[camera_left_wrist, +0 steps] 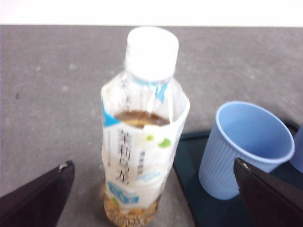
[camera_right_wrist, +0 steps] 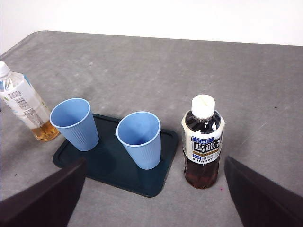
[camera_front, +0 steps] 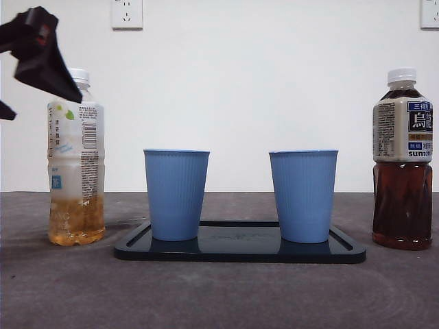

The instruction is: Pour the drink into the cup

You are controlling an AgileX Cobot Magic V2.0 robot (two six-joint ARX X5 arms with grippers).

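Up at the front view's top left corner, your left gripper [camera_front: 41,51] hung as a dark shape just in front of the white cap of the pale tea bottle [camera_front: 75,164], and its own wrist camera showed its jaws spread wide on either side of that bottle [camera_left_wrist: 142,142] without touching it, so you held nothing there. That bottle stood upright on the grey table [camera_front: 219,295], only its lowest part filled with amber drink, the cap on. Just beside it lay the dark tray [camera_front: 240,250], carrying two empty blue cups: the left cup [camera_front: 176,195] nearest the pale bottle and the right cup [camera_front: 303,197] toward the other side, both upright and apart from each other. Past the tray's far end you had the dark tea bottle [camera_front: 402,164], upright, capped, nearly full, standing on the table clear of the tray. Your right gripper [camera_right_wrist: 151,222] sat high and back, looking down on the whole layout; its jaws were wide apart at the bottom corners of its wrist view, holding nothing, with the dark tea bottle [camera_right_wrist: 202,142] between them, and the tray [camera_right_wrist: 113,165] and both cups to its left. Nothing stood between the pale bottle and the left cup except the tray's raised rim. Two wall sockets [camera_front: 127,14] sat high on the white wall behind.
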